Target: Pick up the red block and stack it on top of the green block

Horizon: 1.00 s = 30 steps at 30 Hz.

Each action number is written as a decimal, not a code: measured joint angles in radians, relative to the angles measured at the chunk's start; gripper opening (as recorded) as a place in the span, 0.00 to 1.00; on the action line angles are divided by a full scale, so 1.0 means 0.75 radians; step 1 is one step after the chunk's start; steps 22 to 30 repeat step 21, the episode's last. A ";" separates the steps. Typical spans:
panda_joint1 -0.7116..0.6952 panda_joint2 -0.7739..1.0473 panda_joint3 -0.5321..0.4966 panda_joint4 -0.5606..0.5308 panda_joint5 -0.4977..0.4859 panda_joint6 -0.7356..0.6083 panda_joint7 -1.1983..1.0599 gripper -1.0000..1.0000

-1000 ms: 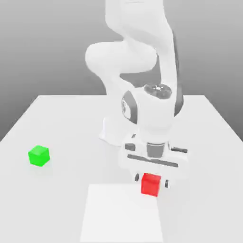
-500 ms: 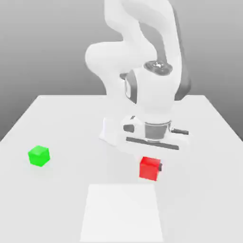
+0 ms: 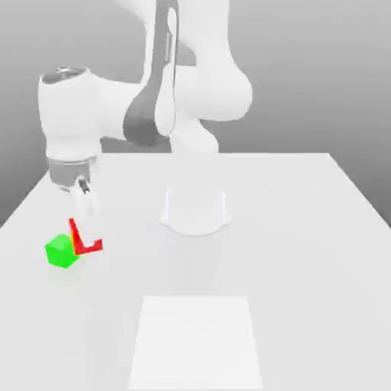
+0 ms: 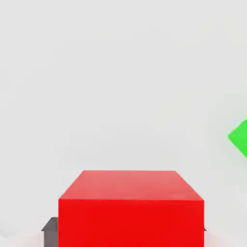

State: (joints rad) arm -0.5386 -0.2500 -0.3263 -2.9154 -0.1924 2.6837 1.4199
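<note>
1. Two blocks mattered to me at this moment, and both sat close together toward the exterior view's left side of the table [image 3: 305, 229].
2. I read the gripper [image 3: 86, 219] as clamped on the red block [image 3: 91, 245]. In the hand view the red block [image 4: 130, 212] filled the space between the fingers, with a dark pad [image 4: 49, 226] pressed against its side.
3. In the exterior view the red block hung below the arm [image 3: 114, 114], just beside the green block [image 3: 62, 253] on that view's right and a little higher. The two overlapped there, so I could not tell whether they touched.
4. In the hand view the green block [image 4: 239, 138] showed only as a corner at the picture's edge, well off the line of the fingers. I took that to mean the red block was not centred over it.
5. My judgement was that the carry step was in hand: the pick was done, the stacking was not.
6. The next move, as I saw it, called for enough height to clear the green block's top, then a short sideways shift until it sat squarely under the red one.
7. After that, a slow straight descent and a release only once the faces met. A corner clip could shove the green block away.
</note>
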 joint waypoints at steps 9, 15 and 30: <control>-0.143 0.089 -0.170 0.012 0.043 0.070 -0.056 0.00; -0.075 0.257 -0.195 0.015 0.211 0.228 -0.172 0.00; -0.059 0.375 -0.169 0.011 0.368 0.336 -0.280 1.00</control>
